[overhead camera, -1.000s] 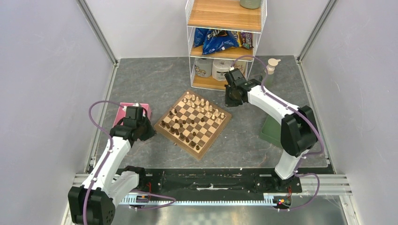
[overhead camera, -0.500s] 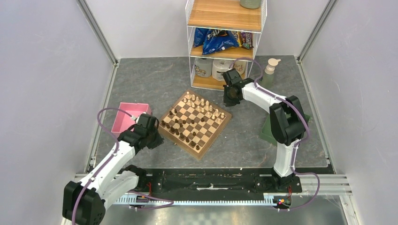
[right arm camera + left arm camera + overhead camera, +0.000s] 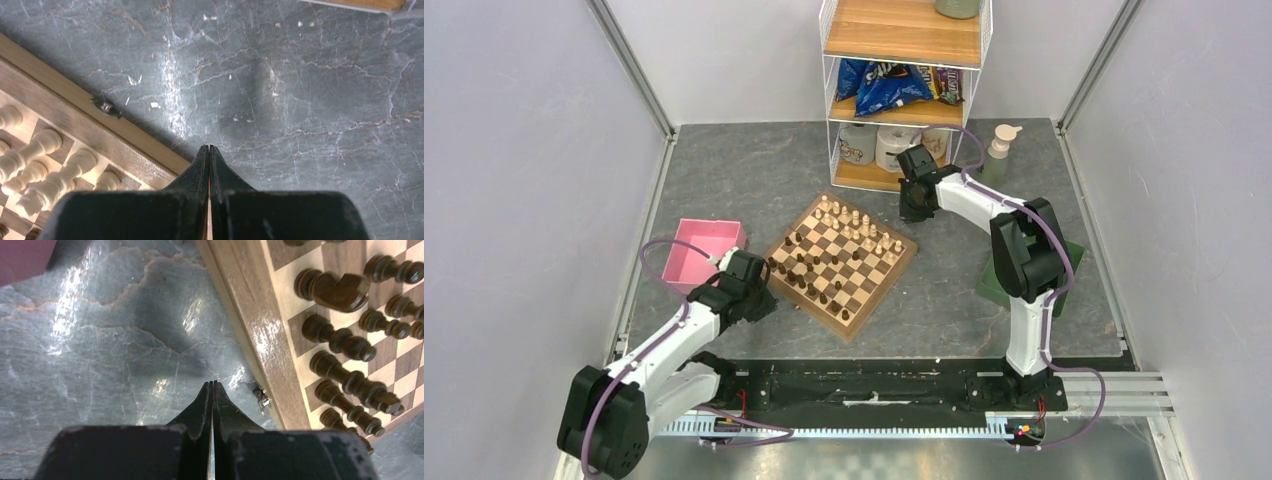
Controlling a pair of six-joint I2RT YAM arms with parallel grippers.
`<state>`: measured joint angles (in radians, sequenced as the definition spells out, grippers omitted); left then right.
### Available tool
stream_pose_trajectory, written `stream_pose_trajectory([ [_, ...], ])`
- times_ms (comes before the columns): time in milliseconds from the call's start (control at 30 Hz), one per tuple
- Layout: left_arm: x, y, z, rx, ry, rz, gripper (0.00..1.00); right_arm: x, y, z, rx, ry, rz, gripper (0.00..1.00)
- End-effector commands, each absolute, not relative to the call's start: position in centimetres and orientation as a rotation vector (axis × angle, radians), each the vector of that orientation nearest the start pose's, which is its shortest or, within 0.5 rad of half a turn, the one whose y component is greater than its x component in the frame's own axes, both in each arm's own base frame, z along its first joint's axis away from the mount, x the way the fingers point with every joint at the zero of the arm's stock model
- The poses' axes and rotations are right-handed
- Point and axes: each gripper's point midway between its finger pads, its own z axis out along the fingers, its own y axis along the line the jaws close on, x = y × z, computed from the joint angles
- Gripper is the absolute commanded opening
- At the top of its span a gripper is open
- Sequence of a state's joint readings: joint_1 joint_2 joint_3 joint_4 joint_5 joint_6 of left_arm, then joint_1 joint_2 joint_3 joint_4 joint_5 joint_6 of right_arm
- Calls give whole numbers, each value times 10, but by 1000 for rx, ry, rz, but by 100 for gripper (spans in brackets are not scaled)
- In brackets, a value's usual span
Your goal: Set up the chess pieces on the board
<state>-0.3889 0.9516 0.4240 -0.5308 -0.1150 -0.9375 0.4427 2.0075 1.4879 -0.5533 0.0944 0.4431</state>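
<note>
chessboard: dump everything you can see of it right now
The board is a square of glossy wood: light and dark brown checks inside a mid-brown border, a small metal fitting on its edge. It lies flat on the grey stone-look table, a corner toward the arm bases. Dark pieces stand along its near-left side, cream pieces along the far-right. The left gripper and right gripper, both shut, hang just off its edges, not touching.

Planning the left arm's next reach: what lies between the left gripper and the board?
Only bare grey tabletop between the left gripper and the board, shown in the left wrist view.
</note>
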Motion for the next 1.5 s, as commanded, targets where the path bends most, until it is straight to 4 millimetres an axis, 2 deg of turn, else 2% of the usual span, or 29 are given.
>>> stream_pose_trajectory([
  [0, 215, -97, 32, -800, 2432, -346, 2, 428, 199, 33, 32, 2664, 206, 0],
  [267, 226, -101, 30, -776, 2421, -358, 2, 411, 202, 16, 24, 2729, 249, 0],
  [467, 228, -103, 25, -771, 2423, -365, 2, 394, 194, 10, 42, 2755, 239, 0],
  [667, 231, -110, 23, -731, 2435, -397, 2, 374, 196, 9, 59, 2782, 296, 0],
  [1000, 239, -121, 34, -622, 2437, -418, 2, 344, 192, 12, 92, 2790, 360, 0],
  [1200, 243, -126, 36, -587, 2441, -424, 2, 330, 200, 20, 89, 2791, 398, 0],
  [1467, 243, -140, 34, -518, 2458, -467, 2, 297, 212, 21, 59, 2805, 395, 0],
])
